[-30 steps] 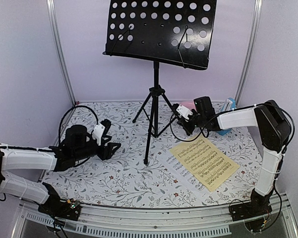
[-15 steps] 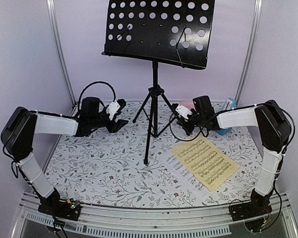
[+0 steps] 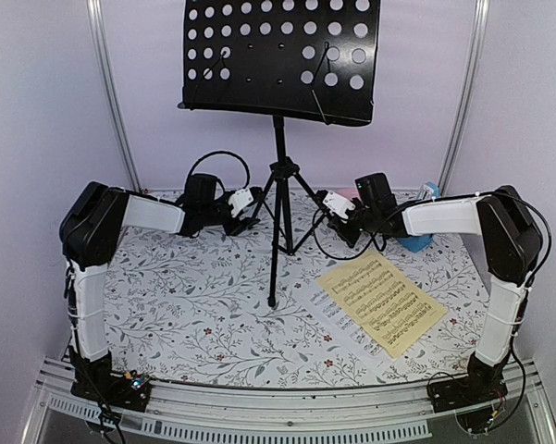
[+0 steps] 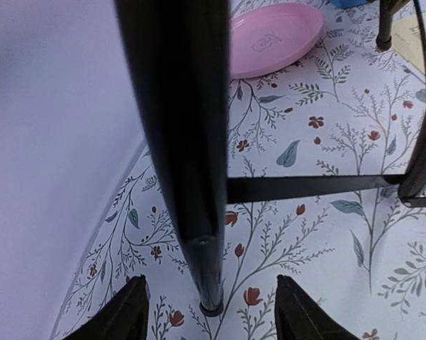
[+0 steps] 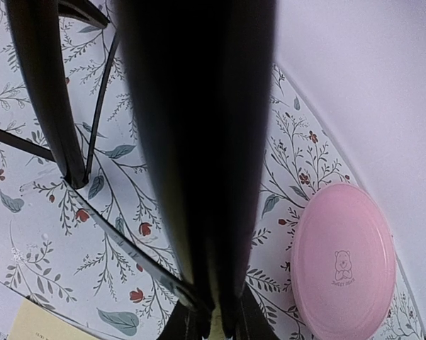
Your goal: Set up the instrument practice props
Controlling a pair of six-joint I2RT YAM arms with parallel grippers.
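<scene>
Since a second ago the left arm has swung from the near left of the table up to the back. The left gripper (image 4: 213,315) now sits at the left rear leg (image 4: 191,142) of the music stand (image 3: 279,60). The stand's perforated desk has drifted a little to the left meanwhile. The right arm has hardly budged.

From the left wrist view, the left claw is spread. Its two fingertips (image 4: 131,315) stand either side of that leg's foot with floral cloth showing in the gaps, so it is around the leg but not touching it. The right gripper (image 5: 216,322) is pressed in on the stand's right rear leg (image 5: 198,142), pinching it low down, with the black tube filling most of that camera.

The stand is upright at the back middle of the table (image 3: 194,314), with its front leg (image 3: 274,268) reaching toward the near edge. To the right of that front foot and nearer me, the yellow sheet (image 3: 382,303) lies flat and skewed. The white sheet (image 3: 331,310) is under it, only an edge showing on the stand's side. Right of the stand, behind the right forearm, the blue metronome (image 3: 414,242) is partly hidden. The pink plate (image 5: 344,262) lies flat beyond the right rear leg, near the back wall.
</scene>
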